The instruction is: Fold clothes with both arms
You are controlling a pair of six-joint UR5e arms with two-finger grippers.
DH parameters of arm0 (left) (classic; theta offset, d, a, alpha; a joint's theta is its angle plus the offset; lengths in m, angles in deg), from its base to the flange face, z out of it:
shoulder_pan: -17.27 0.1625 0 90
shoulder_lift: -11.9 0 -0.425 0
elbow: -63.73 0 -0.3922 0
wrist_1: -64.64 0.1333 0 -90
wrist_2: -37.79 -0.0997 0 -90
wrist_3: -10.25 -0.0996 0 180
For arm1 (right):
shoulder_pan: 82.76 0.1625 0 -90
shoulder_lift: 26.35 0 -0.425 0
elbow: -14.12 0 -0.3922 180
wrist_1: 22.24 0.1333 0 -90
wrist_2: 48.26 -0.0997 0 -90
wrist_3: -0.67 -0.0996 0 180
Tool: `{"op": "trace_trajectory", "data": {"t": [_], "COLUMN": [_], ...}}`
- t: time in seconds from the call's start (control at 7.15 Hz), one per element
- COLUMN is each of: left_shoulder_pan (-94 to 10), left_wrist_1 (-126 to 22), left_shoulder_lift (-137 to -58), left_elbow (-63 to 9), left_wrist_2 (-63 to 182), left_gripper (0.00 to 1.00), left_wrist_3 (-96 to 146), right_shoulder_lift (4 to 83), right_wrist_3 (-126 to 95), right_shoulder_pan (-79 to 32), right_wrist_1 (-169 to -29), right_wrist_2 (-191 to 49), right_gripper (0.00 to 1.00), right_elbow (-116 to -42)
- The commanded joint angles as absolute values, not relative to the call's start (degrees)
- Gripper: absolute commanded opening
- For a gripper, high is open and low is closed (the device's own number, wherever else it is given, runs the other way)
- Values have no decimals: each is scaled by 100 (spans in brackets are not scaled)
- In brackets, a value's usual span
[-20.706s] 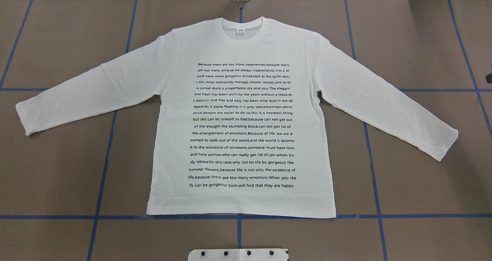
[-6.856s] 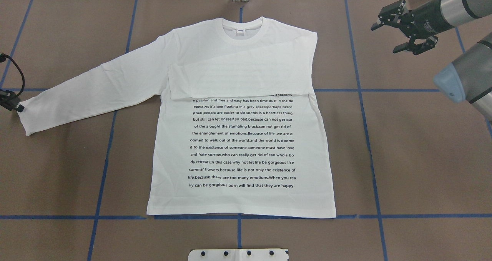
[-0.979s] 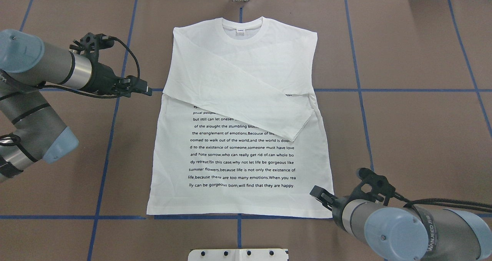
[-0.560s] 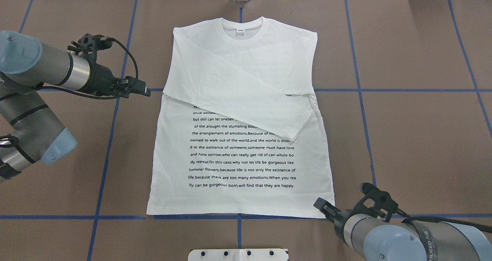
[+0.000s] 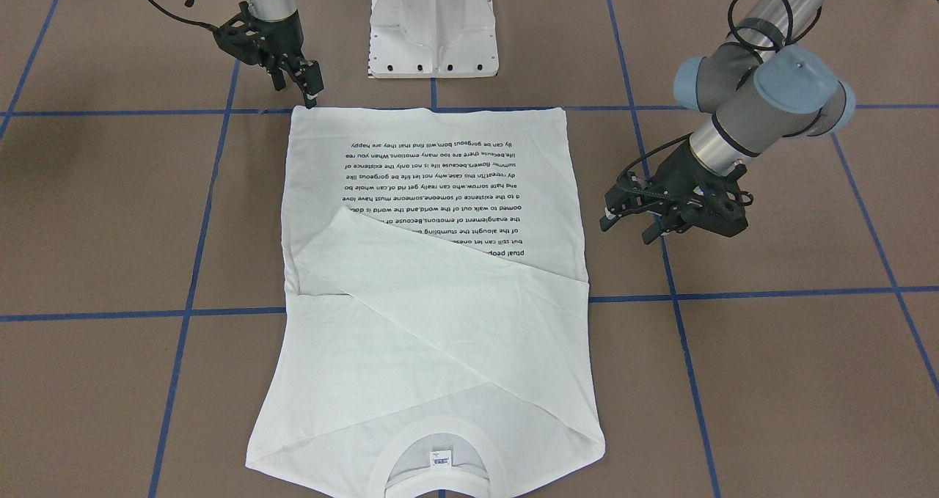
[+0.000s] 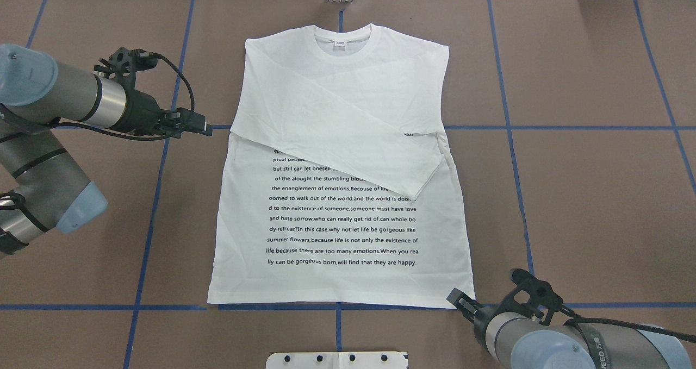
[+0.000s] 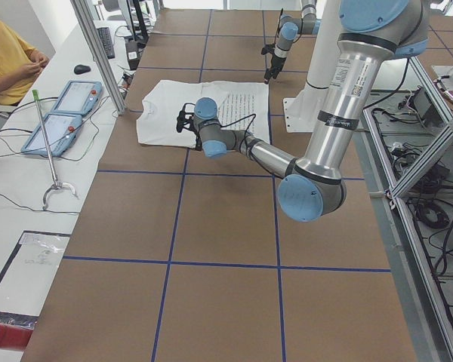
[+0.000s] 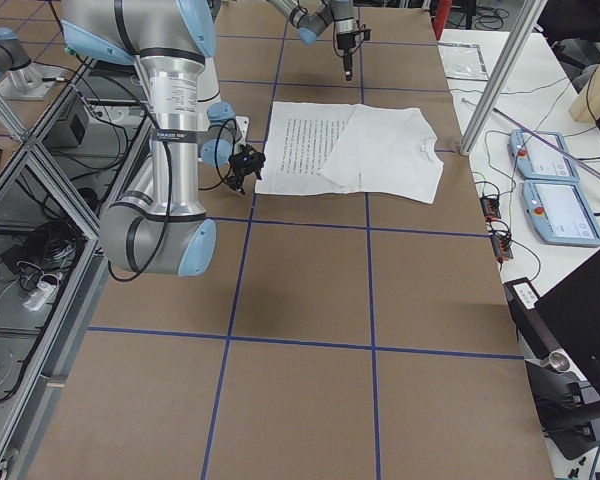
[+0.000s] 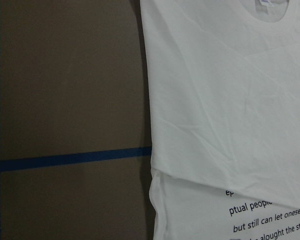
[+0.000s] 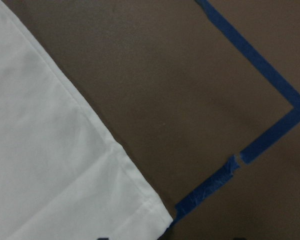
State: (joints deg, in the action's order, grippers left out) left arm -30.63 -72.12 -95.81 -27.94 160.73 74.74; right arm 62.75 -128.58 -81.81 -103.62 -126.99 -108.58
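Now both released, the right gripper point(image 6: 457, 299) has reached the hem corner of the shirt point(image 6: 348, 217), and the left gripper point(image 6: 202, 127) waits beside its edge: a body fold likely comes next.

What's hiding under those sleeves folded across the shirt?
The sleeves lie crossed on the shirt, over its chest. They cover the upper lines of its black text. Only the lower lines and a few cut-off words show; the covered lines cannot be read.
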Motion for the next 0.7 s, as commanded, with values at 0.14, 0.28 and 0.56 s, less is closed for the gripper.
{"op": "trace_trajectory", "data": {"t": [0.14, 0.28, 0.56], "left_shoulder_pan": [-3054, -3054, -3054], "left_wrist_1": [-7239, -7239, -7239], "left_shoulder_lift": [-9524, -9515, -9515], "left_elbow": [-2812, -2812, -2812], "left_wrist_2": [16066, 16049, 16048], "left_gripper": [87, 87, 87], "left_wrist_3": [7467, 7467, 7458], "right_shoulder_lift": [6242, 6251, 6242], "right_wrist_3": [-12862, -12862, -12853], "right_shoulder_pan": [-8179, -8188, -8188], "right_wrist_1": [-10362, -10362, -10362], "right_wrist_2": [-12709, -12709, -12709], "right_gripper": [84, 82, 81], "right_elbow": [-10848, -10822, -10787]}}
